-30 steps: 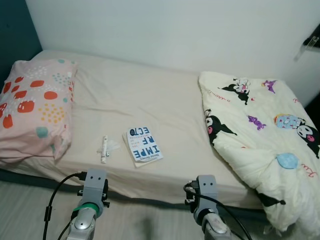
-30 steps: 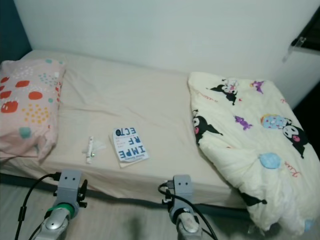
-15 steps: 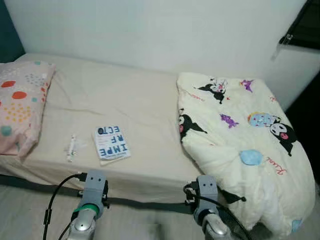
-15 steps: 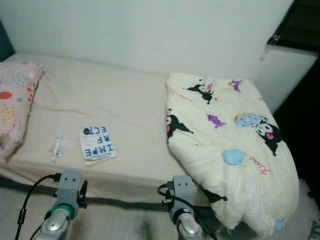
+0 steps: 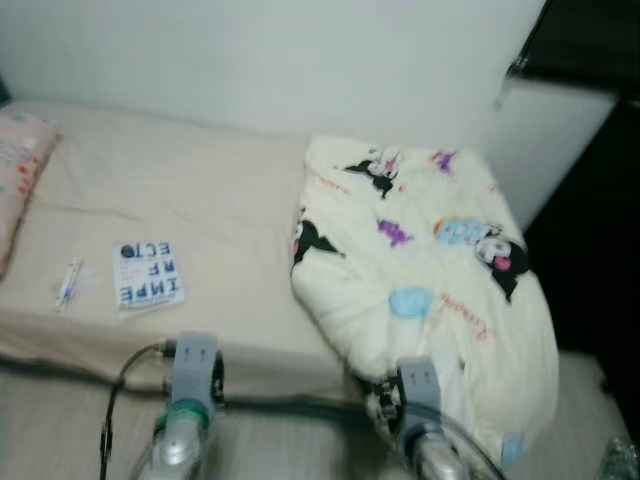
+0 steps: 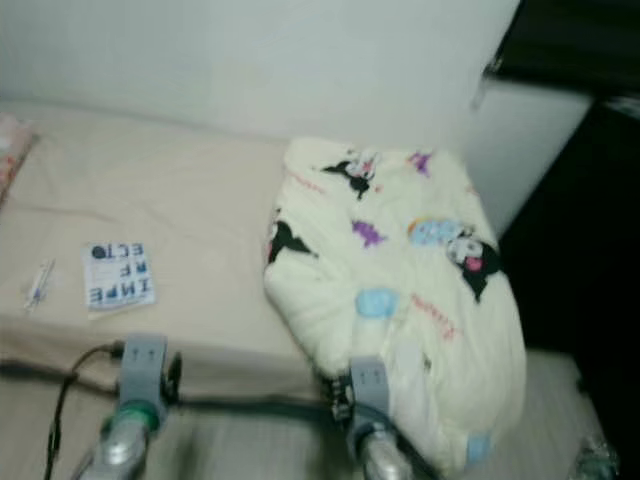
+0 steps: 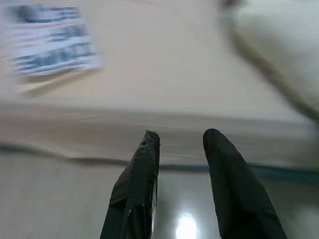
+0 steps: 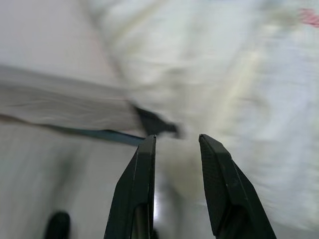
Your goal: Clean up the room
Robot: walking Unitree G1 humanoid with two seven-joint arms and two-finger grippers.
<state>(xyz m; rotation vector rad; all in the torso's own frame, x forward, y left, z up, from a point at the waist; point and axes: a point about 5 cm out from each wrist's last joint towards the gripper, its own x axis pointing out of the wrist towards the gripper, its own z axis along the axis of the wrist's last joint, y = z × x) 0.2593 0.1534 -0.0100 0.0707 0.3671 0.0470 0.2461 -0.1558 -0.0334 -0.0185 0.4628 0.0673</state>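
The blanket (image 5: pixel 420 270) heaped on the bed (image 5: pixel 200 200) looks soft, bulky, light; best pinched at its hanging edge. Both grippers, left (image 7: pixel 177 142) and right (image 8: pixel 175 139), hang released, fingers parted.

Small bedroom, frames slightly blurred. Plain white wall (image 5: pixel 280 60) runs behind a low bed (image 5: pixel 200 190) covered in a beige fitted sheet, lightly creased. Bed's near edge shows a dark band (image 7: pixel 279 172) along the bottom of the mattress side. Floor (image 7: pixel 50 199) in front of the bed is pale, glossy, with a small bright light reflection in the left wrist view. At the foot end of the bed the wall runs on flat, and high on it sits a dark opening or frame (image 5: pixel 590 40), detail unclear. Right of the bed the space is very dark (image 5: pixel 600 270). Light is soft, even, indoor
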